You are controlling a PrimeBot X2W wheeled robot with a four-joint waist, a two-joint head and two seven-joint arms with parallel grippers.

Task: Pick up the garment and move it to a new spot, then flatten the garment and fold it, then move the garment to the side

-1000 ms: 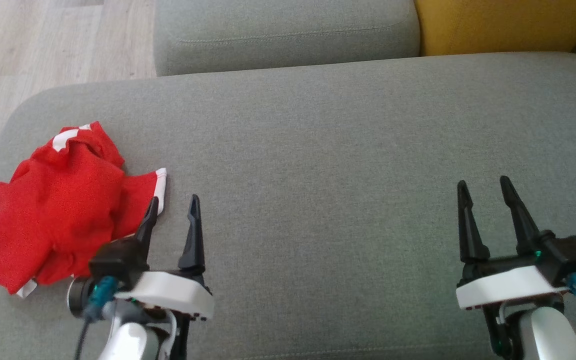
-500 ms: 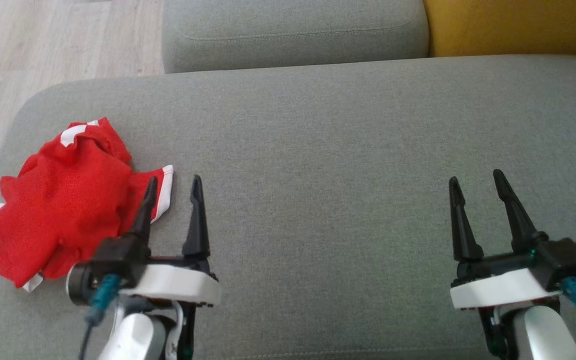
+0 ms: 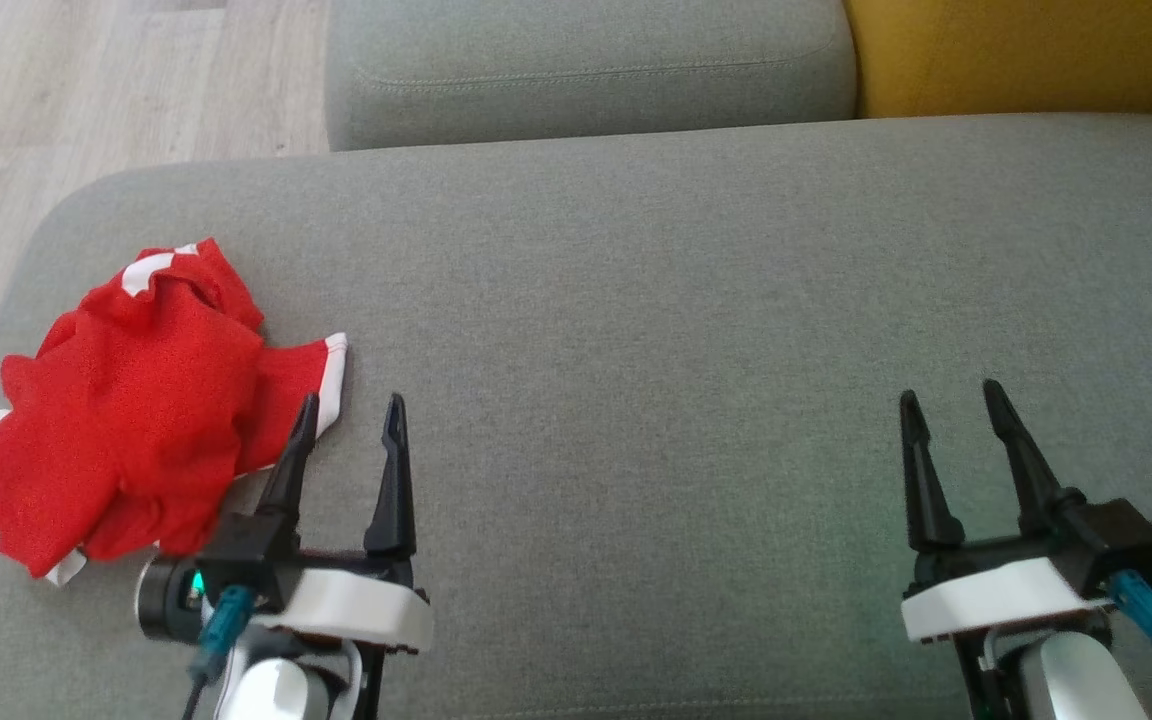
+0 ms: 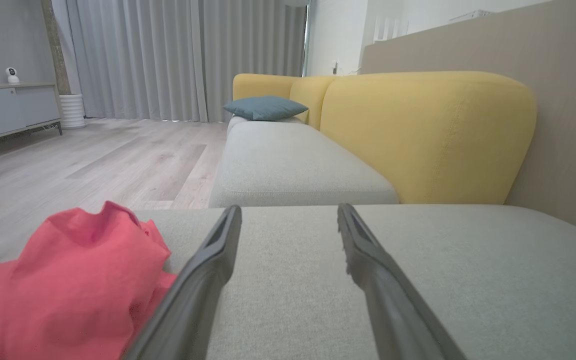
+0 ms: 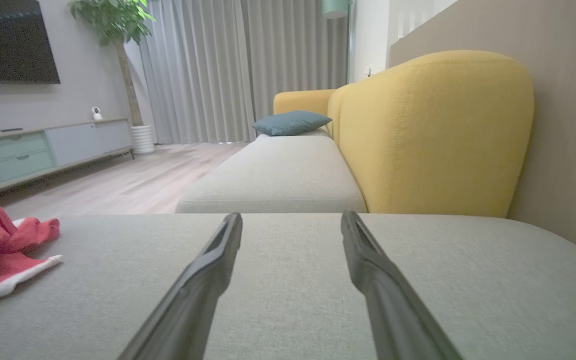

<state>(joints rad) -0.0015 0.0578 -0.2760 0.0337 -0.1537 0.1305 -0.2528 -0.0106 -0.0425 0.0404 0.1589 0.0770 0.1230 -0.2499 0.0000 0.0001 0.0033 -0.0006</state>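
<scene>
A crumpled red garment [image 3: 126, 410] with white trim lies near the left end of the grey sofa cushion [image 3: 656, 300]. Just to its right my left gripper [image 3: 351, 410] is open, its left finger level with the cloth's white edge and nothing between the fingers. In the left wrist view the garment [image 4: 68, 280] bulges at the lower left beside the left gripper [image 4: 288, 210]. My right gripper [image 3: 946, 395] hovers open and empty over bare cushion at the lower right. The right wrist view has the garment [image 5: 3, 250] at its far left, well away from the right gripper [image 5: 292, 216].
A second grey seat cushion [image 3: 586, 65] sits beyond the near one, with a yellow backrest [image 3: 1016, 50] at the far right. Wooden floor [image 3: 86, 90] lies past the cushion's left edge. A blue pillow [image 4: 265, 107] rests farther along the sofa.
Both grippers have drawn back toward the bottom of the head view since half a second ago, staying open. The head camera shifted slightly earlier. The garment has not moved.
</scene>
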